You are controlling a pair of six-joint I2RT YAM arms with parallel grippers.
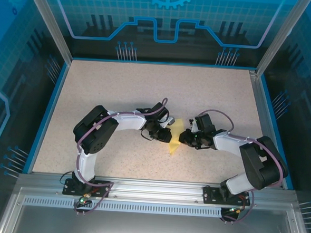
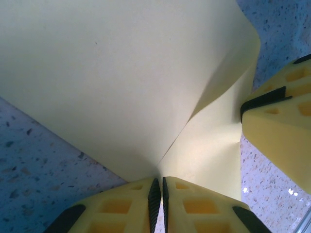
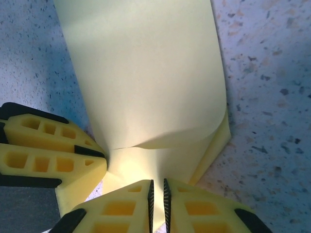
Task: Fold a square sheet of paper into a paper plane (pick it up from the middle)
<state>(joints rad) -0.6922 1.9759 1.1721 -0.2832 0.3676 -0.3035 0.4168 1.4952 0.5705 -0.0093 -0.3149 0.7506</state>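
Note:
The square sheet of paper (image 1: pixel 174 141) is pale yellow and bent over on itself, lying between my two grippers at the table's middle. My left gripper (image 1: pixel 164 134) comes at it from the left and my right gripper (image 1: pixel 186 138) from the right. In the left wrist view the paper (image 2: pixel 121 73) curls upward and its crease runs down into the left gripper (image 2: pixel 158 180), whose jaws are pinched on its edge. In the right wrist view the paper (image 3: pixel 146 73) passes between the nearly closed jaws of the right gripper (image 3: pixel 158 182). Each wrist view has the other gripper's yellow finger beside the sheet.
The speckled beige table (image 1: pixel 120 88) is ringed by a blue rim and dark walls (image 1: pixel 51 89) with blue patterns. Both arm bases (image 1: pixel 88 186) sit on the metal rail at the near edge. The two grippers are very close together, with paper showing between their fingertips.

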